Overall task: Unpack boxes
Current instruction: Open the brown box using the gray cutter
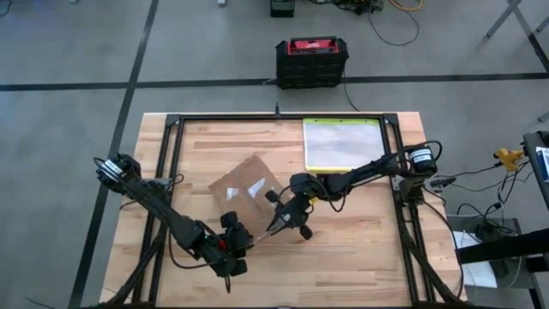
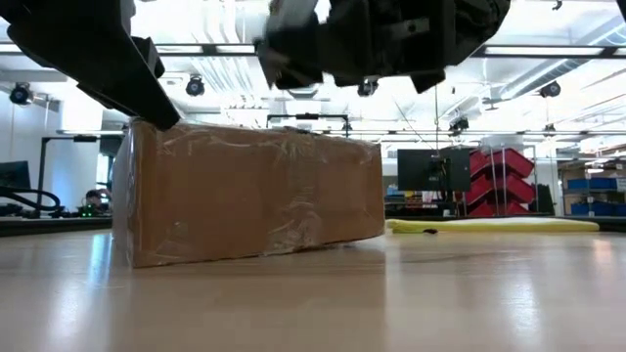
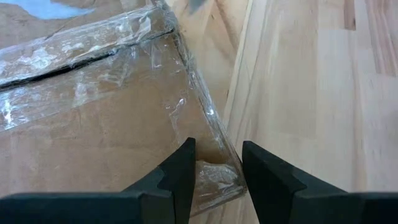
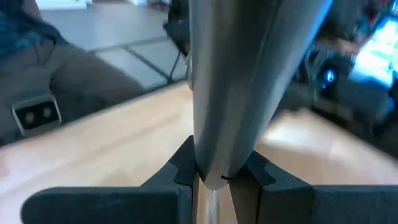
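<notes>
The box (image 1: 247, 190), a flat brown carton under shiny clear tape, lies on the wooden table and shows broadside in the low view (image 2: 245, 200). My left gripper (image 3: 219, 144) is at the box's near corner, shut on it. My right gripper (image 1: 287, 215) hovers just right of the box, above the table, shut on a thin silvery-grey tool (image 4: 230, 81). The tool's free end (image 1: 260, 235) points toward the left gripper (image 1: 232, 243). My left gripper has the box's taped near corner (image 3: 214, 177) between its two fingers (image 3: 183, 171), coming slanting down from the table's left side. The box rests flat on the table. My right gripper pinches the grey tool's shaft (image 4: 214, 155) between its two fingers (image 4: 183, 165). The shaft runs on ahead between the fingers, along them. The tool is clear of the table.
A clear plastic pouch with a yellow-green edge (image 1: 341, 143) lies flat at the table's far right. A black-and-red case (image 1: 313, 60) stands on the floor beyond the far edge. Bare wood (image 1: 360, 257) spreads over the near right of the table.
</notes>
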Controlling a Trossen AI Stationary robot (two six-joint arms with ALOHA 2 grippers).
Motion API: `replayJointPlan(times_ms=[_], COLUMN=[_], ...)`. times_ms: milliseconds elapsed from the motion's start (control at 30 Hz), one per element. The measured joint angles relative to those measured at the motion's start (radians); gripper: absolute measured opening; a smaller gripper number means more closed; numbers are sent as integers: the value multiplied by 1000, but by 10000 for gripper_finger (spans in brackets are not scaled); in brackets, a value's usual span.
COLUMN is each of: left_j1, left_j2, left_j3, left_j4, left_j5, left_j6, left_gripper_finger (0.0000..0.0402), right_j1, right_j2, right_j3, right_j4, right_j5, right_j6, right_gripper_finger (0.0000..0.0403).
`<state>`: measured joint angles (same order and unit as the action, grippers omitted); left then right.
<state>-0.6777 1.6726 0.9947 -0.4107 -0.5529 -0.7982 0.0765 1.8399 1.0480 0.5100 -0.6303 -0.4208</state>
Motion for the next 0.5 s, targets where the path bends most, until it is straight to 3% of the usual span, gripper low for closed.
replayJointPlan(times_ms=[233, 500], left_j1=[-1, -8], left_j2=[0, 0], left_j3=[0, -1], left_j4=[0, -2], left_j5=[0, -6], left_j6=[0, 1], left_gripper_finger=[117, 117], right_j1=[1, -2], right_j2=[92, 97], right_j3=[73, 70], right_j4=[0, -6], right_j5=[-25, -33], right_j6=[45, 67], right_gripper_finger=[40, 40])
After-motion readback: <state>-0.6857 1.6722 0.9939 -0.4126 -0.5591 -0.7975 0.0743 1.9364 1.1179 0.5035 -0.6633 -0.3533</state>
